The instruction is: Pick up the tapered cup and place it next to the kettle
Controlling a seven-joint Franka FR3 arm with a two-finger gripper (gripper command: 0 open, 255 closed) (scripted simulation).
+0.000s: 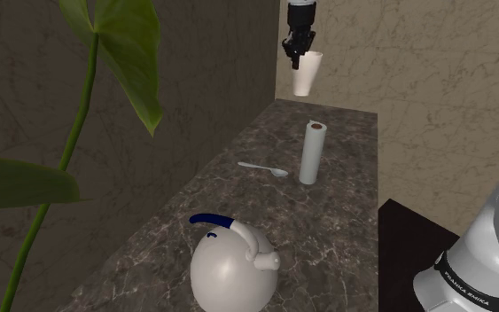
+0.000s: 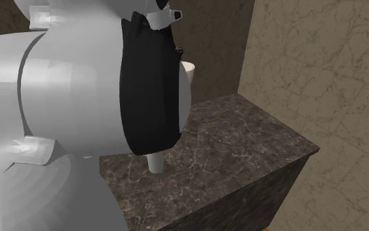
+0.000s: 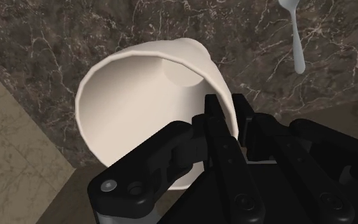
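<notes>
I have the tapered cup (image 1: 306,75) in the gripper (image 1: 299,55). In the shoulder view it hangs in the air above the far end of the dark marble counter (image 1: 336,222), its mouth up toward the claw and its narrow base pointing down. On the wrist view the gripper (image 3: 228,111) is pinched nearly closed on the cup (image 3: 139,102) at the rim, with one black finger (image 3: 214,114) inside the wall and the other just outside it, so the cup sits off to one side of the claw rather than centred between the fingers. Below it on the counter a white spoon (image 1: 263,167) lies near an upright paper towel roll (image 1: 312,153). The white kettle (image 1: 234,266) with the blue handle stands at the near end of the counter, well apart from the cup. The second exterior view shows me the cup's rim (image 2: 189,67) past the arm.
</notes>
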